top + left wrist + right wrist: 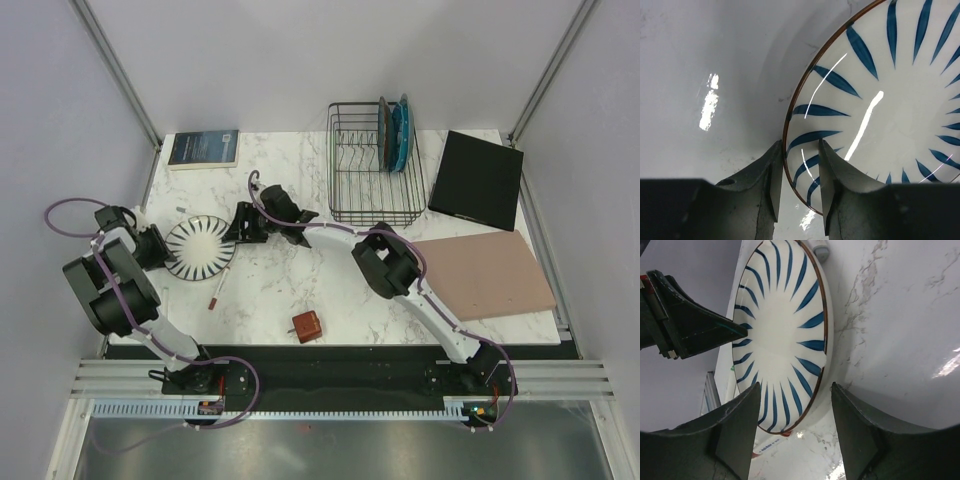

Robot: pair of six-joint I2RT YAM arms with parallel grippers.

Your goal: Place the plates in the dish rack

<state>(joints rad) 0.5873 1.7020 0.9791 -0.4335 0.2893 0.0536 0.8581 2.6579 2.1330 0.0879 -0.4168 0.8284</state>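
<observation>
Nearest us, in the left wrist view, the left gripper stands astride the rim of the striped plate. One finger is outside the rim over the bench and the other is over the painted face. Its jaws are partly open, and a gap shows beside the inner finger, so we judge the rim is not yet clamped.

From above, the marble-patterned bench carries everything. The pink board lies at the right. The black wire dish rack sits at the far middle, with a dark plate and a blue plate standing on edge at its right end. The striped plate lies well apart from the rack, near the left edge of the bench, between the two grippers. The right gripper faces the plate's opposite edge, spread wide and holding nothing.

We take the plate for glazed ceramic, so stiff, fairly heavy and brittle. The bright streaks across its face suggest a slick surface. The thin raised rim looks like the only place to pinch, and a deep bite there should stop the plate pivoting or sliding out. We cannot tell whether its left edge is off the bench. We expect it to need an upright carry before it goes between the tines.
</observation>
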